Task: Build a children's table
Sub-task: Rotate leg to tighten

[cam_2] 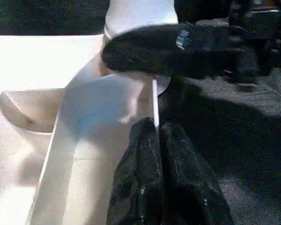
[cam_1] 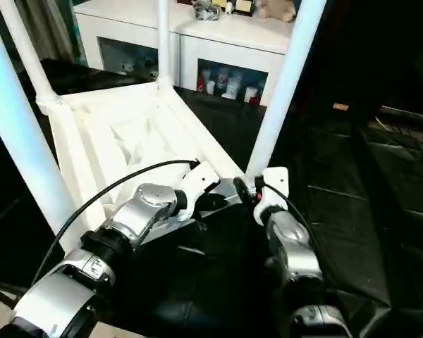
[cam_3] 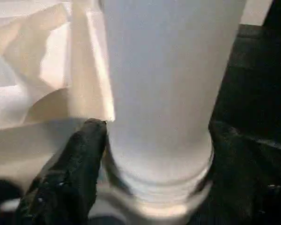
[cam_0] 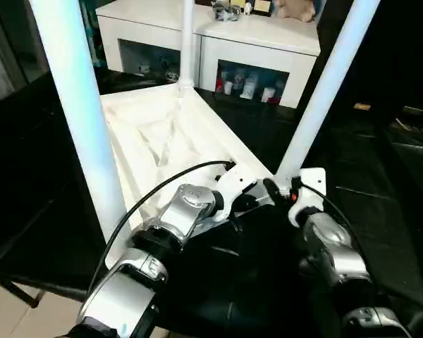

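Observation:
The children's table lies upside down on a black mat, its ribbed tabletop (cam_0: 162, 134) facing up. White legs stand in its corner sockets: a near left one (cam_0: 77, 105), a far one (cam_0: 187, 42), a right one (cam_0: 324, 91) and another at the far left (cam_1: 25, 53). At the near right corner my left gripper (cam_2: 155, 125) is shut on the tabletop's thin rim, beside the socket. My right gripper (cam_0: 278, 189) sits at the base of the right leg (cam_3: 164, 93), just above the socket.
A white cabinet (cam_0: 218, 35) with glass doors and small items on top stands behind the table. The black mat (cam_0: 381, 183) spreads to the right and around my arms. Light floor tiles (cam_0: 14, 317) show at the near left.

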Robot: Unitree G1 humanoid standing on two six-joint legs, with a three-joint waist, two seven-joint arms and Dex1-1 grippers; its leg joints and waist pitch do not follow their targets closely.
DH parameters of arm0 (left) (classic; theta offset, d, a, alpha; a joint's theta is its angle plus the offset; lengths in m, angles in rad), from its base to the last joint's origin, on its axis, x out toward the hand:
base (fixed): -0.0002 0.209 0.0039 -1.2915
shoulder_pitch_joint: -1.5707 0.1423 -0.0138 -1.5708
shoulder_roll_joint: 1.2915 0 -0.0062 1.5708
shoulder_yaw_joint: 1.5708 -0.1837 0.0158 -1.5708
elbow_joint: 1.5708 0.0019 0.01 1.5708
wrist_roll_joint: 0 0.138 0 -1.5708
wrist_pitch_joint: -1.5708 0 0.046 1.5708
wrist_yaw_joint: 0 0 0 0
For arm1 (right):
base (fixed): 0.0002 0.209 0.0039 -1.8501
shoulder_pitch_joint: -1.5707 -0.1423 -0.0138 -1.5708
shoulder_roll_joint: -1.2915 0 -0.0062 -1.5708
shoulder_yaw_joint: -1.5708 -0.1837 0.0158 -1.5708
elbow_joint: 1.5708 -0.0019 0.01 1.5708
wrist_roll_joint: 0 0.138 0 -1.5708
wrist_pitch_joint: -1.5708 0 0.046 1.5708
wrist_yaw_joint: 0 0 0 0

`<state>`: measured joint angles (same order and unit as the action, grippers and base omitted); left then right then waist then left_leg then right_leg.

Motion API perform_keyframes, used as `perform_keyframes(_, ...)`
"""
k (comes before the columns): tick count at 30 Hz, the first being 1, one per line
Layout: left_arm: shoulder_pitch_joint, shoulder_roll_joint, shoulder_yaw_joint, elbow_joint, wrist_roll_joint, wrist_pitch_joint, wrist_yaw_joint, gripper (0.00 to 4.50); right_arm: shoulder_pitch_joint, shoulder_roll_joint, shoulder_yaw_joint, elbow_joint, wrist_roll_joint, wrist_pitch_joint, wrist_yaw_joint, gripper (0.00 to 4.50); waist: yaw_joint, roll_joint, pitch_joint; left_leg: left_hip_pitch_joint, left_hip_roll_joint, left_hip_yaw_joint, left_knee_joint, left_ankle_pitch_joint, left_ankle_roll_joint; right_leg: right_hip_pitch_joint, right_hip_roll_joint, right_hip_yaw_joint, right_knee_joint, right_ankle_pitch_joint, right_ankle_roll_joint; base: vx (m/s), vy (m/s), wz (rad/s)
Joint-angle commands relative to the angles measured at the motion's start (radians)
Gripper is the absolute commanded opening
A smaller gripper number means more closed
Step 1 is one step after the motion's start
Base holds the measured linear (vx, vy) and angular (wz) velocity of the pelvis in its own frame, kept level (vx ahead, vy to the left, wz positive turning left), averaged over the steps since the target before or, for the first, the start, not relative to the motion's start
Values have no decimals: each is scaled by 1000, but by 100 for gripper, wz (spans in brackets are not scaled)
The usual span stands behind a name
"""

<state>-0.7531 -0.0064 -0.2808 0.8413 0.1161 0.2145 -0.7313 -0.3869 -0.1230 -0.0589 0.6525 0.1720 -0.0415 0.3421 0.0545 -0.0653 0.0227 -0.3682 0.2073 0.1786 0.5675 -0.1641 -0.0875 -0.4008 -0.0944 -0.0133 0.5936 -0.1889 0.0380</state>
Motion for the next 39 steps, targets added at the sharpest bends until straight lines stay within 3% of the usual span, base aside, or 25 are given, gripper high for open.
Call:
perform_keyframes(1, 51, 16, -16, 24, -10, -27, -58, 0, 13, -27, 61, -43, 23, 39, 143, 374, 4, -17, -37, -3, 9, 2, -70, -326, 58, 33, -23, 7, -84, -299, -150, 0, 0, 0)
perform_keyframes(3, 59, 26, -23, 10, -15, -38, -93, 0, 19, -49, 75, -56, 20, 49, 184, 383, 4, -18, -35, -4, 9, 2, -70, -323, 63, 34, -23, 7, -86, -301, -153, 0, 0, 0)
perform_keyframes(6, 103, 87, -53, -65, -36, -61, -243, 0, 73, -181, 136, -125, 9, 53, 397, 395, 8, -20, -32, -3, 12, 4, -70, -340, 70, 31, -27, 9, -93, -354, -146, 0, 0, 0)
perform_keyframes(10, 127, 117, -68, -114, -55, -58, -326, 0, 95, -230, 138, -157, 17, 61, 478, 395, 13, -19, -33, -1, 15, 3, -72, -334, 67, 27, -26, 11, -91, -362, -152, 0, 0, 0)
perform_keyframes(14, 157, 157, -86, -183, -84, -47, -439, 0, 109, -277, 137, -198, 51, 78, 577, 395, 14, -21, -34, 1, 19, 3, -72, -327, 70, 27, -25, 11, -83, -306, -177, 0, 0, 0)
perform_keyframes(16, 163, 164, -89, -199, -88, -42, -458, 0, 112, -285, 140, -209, 62, 87, 600, 395, 17, -16, -36, 5, 20, 6, -70, -309, 78, 25, -24, 12, -79, -250, -196, 0, 0, 0)
perform_keyframes(17, 170, 173, -90, -218, -92, -36, -477, 0, 114, -295, 145, -220, 77, 95, 626, 395, 18, -20, -36, 4, 20, 6, -69, -307, 82, 27, -23, 12, -77, -236, -203, 0, 0, 0)
perform_keyframes(21, 177, 182, -89, -239, -91, -26, -489, 0, 112, -300, 148, -222, 74, 100, 661, 395, 29, -20, -37, 1, 19, 9, -66, -263, 91, 31, -25, 11, -69, -177, -211, 0, 0, 0)
perform_keyframes(24, 180, 184, -90, -245, -92, -22, -493, 0, 112, -299, 148, -218, 70, 102, 666, 395, 31, -22, -37, 0, 17, 9, -66, -263, 86, 33, -26, 11, -70, -192, -205, 0, 0, 0)
perform_keyframes(29, 188, 189, -89, -266, -90, -8, -505, 0, 113, -303, 145, -222, 78, 114, 674, 334, 30, -21, -38, 1, 18, 9, -66, -256, 79, 33, -26, 12, -70, -200, -197, 0, 0, 0)
perform_keyframes(39, 196, 198, -90, -277, -86, 1, -515, 0, 106, -297, 129, -207, 81, 115, 675, 274, 31, -20, -38, 3, 17, 9, -65, -250, 81, 34, -25, 11, -68, -184, -206, 0, 0, 0)
